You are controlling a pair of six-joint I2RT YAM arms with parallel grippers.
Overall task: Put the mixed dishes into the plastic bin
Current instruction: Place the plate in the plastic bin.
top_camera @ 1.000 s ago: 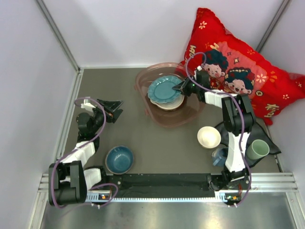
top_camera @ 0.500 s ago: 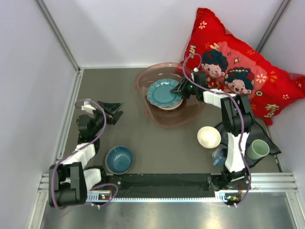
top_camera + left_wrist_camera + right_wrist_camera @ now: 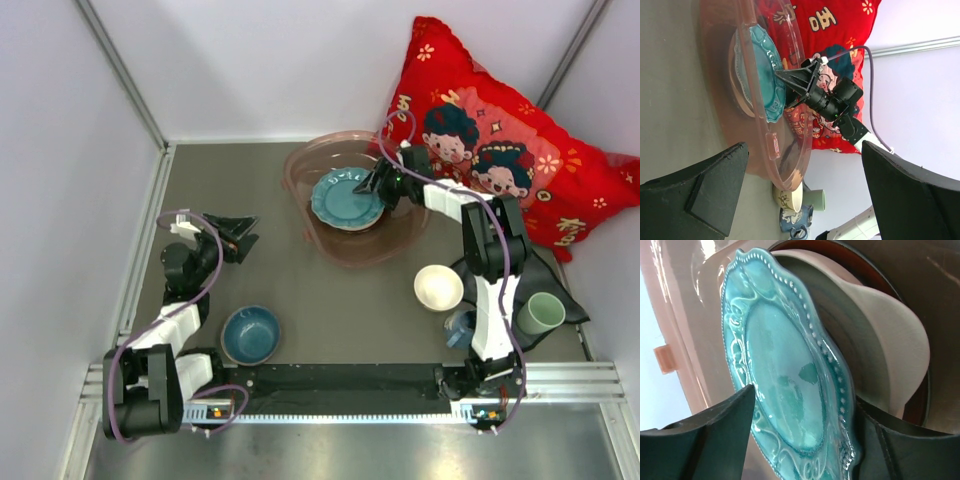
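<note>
Spread the half-open right claw (image 3: 370,185) off the teal scalloped plate (image 3: 343,200) (down in the plastic bin (image 3: 330,246)), then lift slowly. Leave the wide-open left claw (image 3: 244,230) alone.

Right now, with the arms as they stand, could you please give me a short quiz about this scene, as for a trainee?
1. True or false: the blue bowl lies inside the plastic bin.
2. The left gripper is: A) open and empty; B) shut on a spoon; C) down inside the bin.
3. What does the teal plate rest on?

Key:
1. False. It stands on the table, outside the bin.
2. A.
3. A white dish lying under it in the bin.
</note>
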